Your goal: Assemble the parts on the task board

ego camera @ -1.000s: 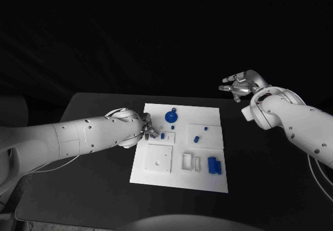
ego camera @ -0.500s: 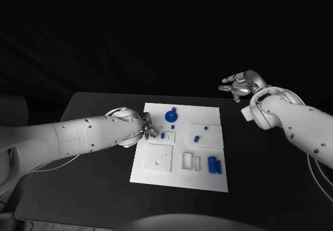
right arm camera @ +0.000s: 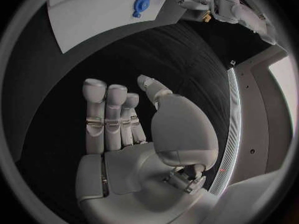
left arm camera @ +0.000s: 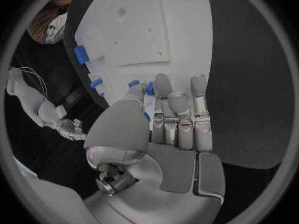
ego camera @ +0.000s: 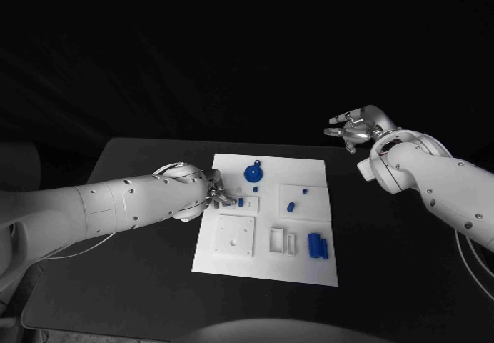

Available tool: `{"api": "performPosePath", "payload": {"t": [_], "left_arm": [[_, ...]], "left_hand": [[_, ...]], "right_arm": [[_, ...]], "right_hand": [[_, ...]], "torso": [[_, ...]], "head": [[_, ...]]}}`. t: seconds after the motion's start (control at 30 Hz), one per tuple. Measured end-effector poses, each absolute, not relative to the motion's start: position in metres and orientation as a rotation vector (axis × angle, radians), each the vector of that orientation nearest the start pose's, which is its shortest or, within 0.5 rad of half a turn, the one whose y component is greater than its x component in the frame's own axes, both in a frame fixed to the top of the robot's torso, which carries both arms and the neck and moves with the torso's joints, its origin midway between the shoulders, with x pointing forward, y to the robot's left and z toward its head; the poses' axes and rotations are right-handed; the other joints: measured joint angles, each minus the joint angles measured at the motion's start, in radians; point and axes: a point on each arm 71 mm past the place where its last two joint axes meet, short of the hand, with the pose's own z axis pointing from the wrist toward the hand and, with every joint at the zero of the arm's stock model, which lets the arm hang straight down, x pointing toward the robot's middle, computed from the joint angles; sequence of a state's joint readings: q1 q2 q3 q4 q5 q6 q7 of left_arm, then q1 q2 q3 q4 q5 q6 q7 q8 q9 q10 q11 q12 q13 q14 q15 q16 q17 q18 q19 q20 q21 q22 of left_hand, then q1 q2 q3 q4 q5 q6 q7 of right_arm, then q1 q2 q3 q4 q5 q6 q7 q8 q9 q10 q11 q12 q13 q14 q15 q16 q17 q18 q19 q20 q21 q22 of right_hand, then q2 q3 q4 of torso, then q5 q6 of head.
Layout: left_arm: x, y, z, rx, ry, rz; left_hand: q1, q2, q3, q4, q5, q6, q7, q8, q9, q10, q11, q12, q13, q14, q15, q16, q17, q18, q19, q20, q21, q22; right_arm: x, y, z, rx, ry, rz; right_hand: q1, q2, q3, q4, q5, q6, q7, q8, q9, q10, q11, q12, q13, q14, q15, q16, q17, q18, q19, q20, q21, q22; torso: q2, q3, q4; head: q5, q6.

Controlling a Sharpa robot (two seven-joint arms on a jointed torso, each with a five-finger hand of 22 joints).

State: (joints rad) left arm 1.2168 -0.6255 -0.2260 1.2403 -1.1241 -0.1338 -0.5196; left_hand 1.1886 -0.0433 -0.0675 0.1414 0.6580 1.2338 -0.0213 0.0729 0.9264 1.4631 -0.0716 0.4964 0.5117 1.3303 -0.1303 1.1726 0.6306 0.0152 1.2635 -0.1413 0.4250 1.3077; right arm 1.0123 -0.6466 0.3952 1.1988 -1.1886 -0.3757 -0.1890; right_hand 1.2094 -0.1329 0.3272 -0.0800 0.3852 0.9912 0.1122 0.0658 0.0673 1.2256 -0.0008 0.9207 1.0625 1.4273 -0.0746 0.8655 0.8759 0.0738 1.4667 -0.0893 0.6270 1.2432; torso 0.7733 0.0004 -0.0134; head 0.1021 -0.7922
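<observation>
Head view: the white task board (ego camera: 268, 268) lies flat in the middle of the black table (ego camera: 123, 271), and I will place everything from that board. My left hand (ego camera: 213, 191) sits at the board's left edge, low over it. Left wrist view shows my fingers (left arm camera: 163, 92) stretched out close together, tips right at a small blue part (left arm camera: 149, 88) by the board's edge (I cannot tell if I am pinching it or only touching it).

My right hand (ego camera: 355, 126) is up in the air past the board's far right corner, well apart from it. Its fingers are spread loose and hold nothing; the right wrist view shows my bare palm (right arm camera: 121, 149) with dark table and part of the white board beyond it.

On the board, a round blue piece (ego camera: 253, 172) sits near the far edge. A small blue peg (ego camera: 291, 207) rests right of the middle. Two long blue pieces (ego camera: 319, 245) lie side by side near the near right corner. A raised white square plate (ego camera: 235, 235) lies on the near left part.
</observation>
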Motion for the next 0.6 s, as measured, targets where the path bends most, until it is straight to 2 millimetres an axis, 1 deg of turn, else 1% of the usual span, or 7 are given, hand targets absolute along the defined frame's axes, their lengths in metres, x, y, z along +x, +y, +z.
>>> {"api": "performPosePath", "payload": {"t": [0.13,0.37,0.4,0.43,0.5,0.57,0.6], "left_arm": [[0.5082,0.2053,-0.2812,-0.260,2.168,-0.210],[0.5083,0.2076,-0.2811,-0.269,2.158,-0.212],[0.5083,0.2083,-0.2811,-0.271,2.156,-0.212],[0.5083,0.2089,-0.2811,-0.273,2.154,-0.212],[0.5083,0.2102,-0.2811,-0.278,2.151,-0.212],[0.5083,0.2119,-0.2811,-0.283,2.148,-0.210],[0.5083,0.2123,-0.2811,-0.285,2.147,-0.210]], "left_hand": [[0.012,-0.012,-0.016,0.042,-0.008,-0.001,0.001,0.002,0.001,0.000,0.000,-0.005,0.004,0.000,0.000,0.000,-0.002,0.000,0.000,0.000,-0.007,0.000],[0.018,-0.018,-0.027,0.072,-0.020,-0.006,-0.005,-0.004,0.002,0.000,0.000,-0.008,0.005,0.000,0.000,0.000,-0.005,0.000,0.004,-0.003,-0.012,0.000],[0.020,-0.020,-0.029,0.078,-0.027,-0.007,-0.005,-0.004,0.002,0.000,0.000,-0.010,0.005,0.000,0.000,0.000,-0.005,0.000,0.004,-0.003,-0.012,0.000],[0.017,-0.024,-0.029,0.091,-0.059,-0.007,-0.006,-0.004,0.002,0.000,0.000,-0.011,0.005,0.000,0.000,0.000,-0.005,0.000,0.003,-0.003,-0.012,0.000],[-0.012,-0.054,-0.015,0.132,-0.166,-0.002,-0.001,-0.005,0.008,0.000,0.000,-0.011,0.007,-0.003,0.003,0.000,-0.006,0.000,0.004,-0.003,-0.016,0.000],[-0.047,-0.082,-0.002,0.145,-0.230,-0.003,0.003,-0.006,0.013,0.000,0.000,-0.011,0.007,-0.003,0.003,-0.002,-0.008,0.000,0.003,-0.003,-0.016,0.000],[-0.060,-0.090,0.001,0.148,-0.248,-0.003,0.004,-0.006,0.015,0.000,0.000,-0.011,0.007,-0.003,0.003,-0.004,-0.008,0.000,0.003,-0.003,-0.016,0.000]], "right_arm": [[0.5588,-0.2366,-0.1674,0.573,1.511,0.706],[0.5586,-0.2370,-0.1681,0.574,1.511,0.705],[0.5586,-0.2370,-0.1681,0.574,1.512,0.705],[0.5586,-0.2371,-0.1682,0.574,1.512,0.705],[0.5586,-0.2372,-0.1683,0.575,1.512,0.705],[0.5585,-0.2374,-0.1685,0.575,1.512,0.704],[0.5585,-0.2375,-0.1685,0.575,1.512,0.704]], "right_hand": [[0.000,0.000,0.002,-0.002,0.002,0.000,0.000,0.000,0.000,0.000,0.000,0.000,0.000,0.000,0.000,0.000,0.000,0.000,0.000,0.000,0.000,0.000],[0.000,0.000,0.003,-0.003,0.002,0.000,0.000,0.000,0.000,0.000,0.000,0.000,0.000,0.000,0.000,0.000,0.000,0.000,0.000,0.000,0.000,0.000],[0.000,0.000,0.003,-0.003,0.002,-0.001,0.000,0.000,0.000,0.000,0.000,0.000,0.000,0.000,0.000,0.000,0.000,0.000,0.000,0.000,0.000,0.000],[0.000,0.000,0.003,-0.003,0.002,-0.003,0.000,0.000,0.000,-0.002,-0.002,0.000,0.000,0.000,0.000,0.000,0.000,0.000,0.000,0.000,0.000,0.000],[0.000,0.000,0.003,-0.003,0.002,-0.003,0.000,0.000,0.000,-0.002,-0.002,0.000,0.000,0.000,0.000,0.000,0.000,0.000,0.000,0.000,0.000,0.000],[0.000,0.000,0.003,-0.003,0.002,-0.001,0.002,0.000,0.000,-0.002,-0.002,0.000,0.000,0.000,0.000,0.000,0.000,0.000,0.000,0.000,0.000,0.000],[0.000,0.000,0.003,-0.003,0.002,-0.001,0.002,0.000,0.000,-0.002,-0.002,0.000,0.000,0.000,0.000,0.000,0.000,0.000,0.000,0.000,0.000,0.000]], "torso": [[0.000,-0.0005,0.0001],[0.000,-0.0009,0.0004],[0.000,-0.0009,0.0005],[0.000,-0.0008,0.0005],[0.000,-0.0008,0.0005],[0.000,-0.0007,0.0004],[0.000,-0.0006,0.0005]], "head": [[0.000,0.000],[0.000,0.002],[0.000,0.002],[0.000,0.002],[0.000,0.002],[0.000,0.002],[0.000,0.002]]}}
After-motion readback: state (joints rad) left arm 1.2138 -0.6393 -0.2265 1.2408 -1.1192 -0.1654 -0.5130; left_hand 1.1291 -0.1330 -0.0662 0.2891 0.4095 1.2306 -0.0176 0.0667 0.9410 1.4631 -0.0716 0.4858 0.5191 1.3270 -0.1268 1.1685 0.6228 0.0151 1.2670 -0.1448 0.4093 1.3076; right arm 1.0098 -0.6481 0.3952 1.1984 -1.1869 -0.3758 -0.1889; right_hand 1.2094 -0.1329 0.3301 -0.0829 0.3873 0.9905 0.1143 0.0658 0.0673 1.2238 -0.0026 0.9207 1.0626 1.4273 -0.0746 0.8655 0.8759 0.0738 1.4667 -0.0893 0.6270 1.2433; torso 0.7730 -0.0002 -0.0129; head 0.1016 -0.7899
